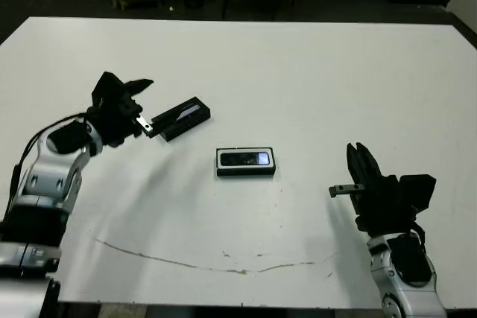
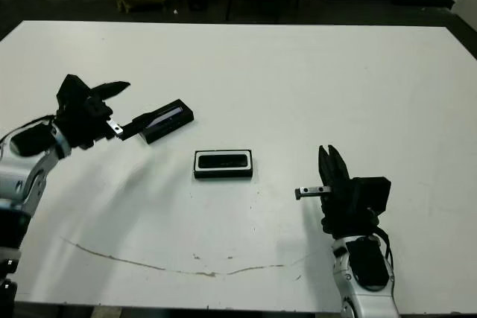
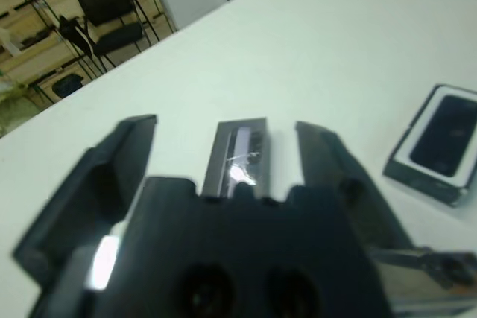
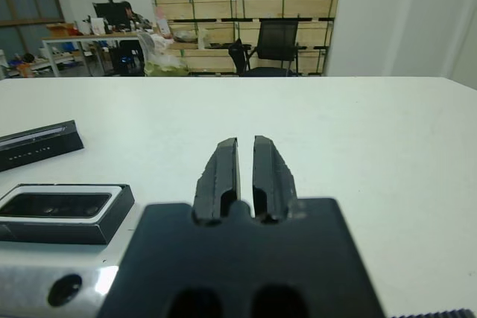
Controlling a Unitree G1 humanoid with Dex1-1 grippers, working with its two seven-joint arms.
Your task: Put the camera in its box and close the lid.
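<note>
Head views: camera [image 1: 246, 159] sits in the box [image 1: 246, 171] mid tabletop [image 1: 313, 80]; lid [image 1: 181, 118] lies apart, toward our left gripper [image 1: 141, 106], which reaches at its end.

Left wrist view: fingers [image 3: 123, 165] spread wide either side of the lid — not touching it that we can see.

Right wrist view: right gripper [image 4: 245, 173] nearly closed, holding nothing, w/ box and lid off to one side.
</note>
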